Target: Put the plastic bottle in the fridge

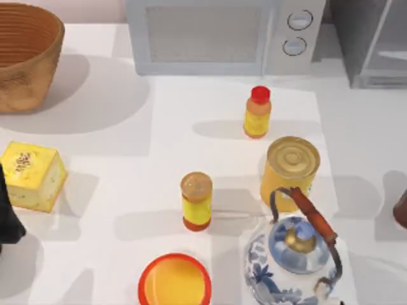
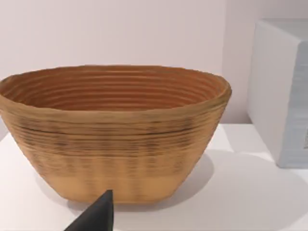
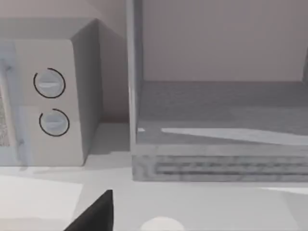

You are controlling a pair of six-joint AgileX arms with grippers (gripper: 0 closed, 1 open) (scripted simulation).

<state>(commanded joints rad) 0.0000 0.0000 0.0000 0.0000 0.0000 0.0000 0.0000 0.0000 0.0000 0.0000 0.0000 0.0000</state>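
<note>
The plastic bottle (image 1: pixel 401 210) is standing at the bench's right edge, near the fridge (image 1: pixel 372 38) whose inside is showing, ready for loading; I cannot tell either hand's opening.

1. The plastic bottle (image 1: pixel 402 210) is a dark sliver at the counter's right edge, cut off by the frame.
2. The fridge (image 1: pixel 372 41) at the far right corner is cropped at the top and right.
3. The basket (image 1: pixel 25 54), teapot (image 1: pixel 294 254) and orange plate (image 1: pixel 175 279) are cropped.
4. The left arm (image 1: pixel 7 216) is a dark shape at the left edge.
</note>
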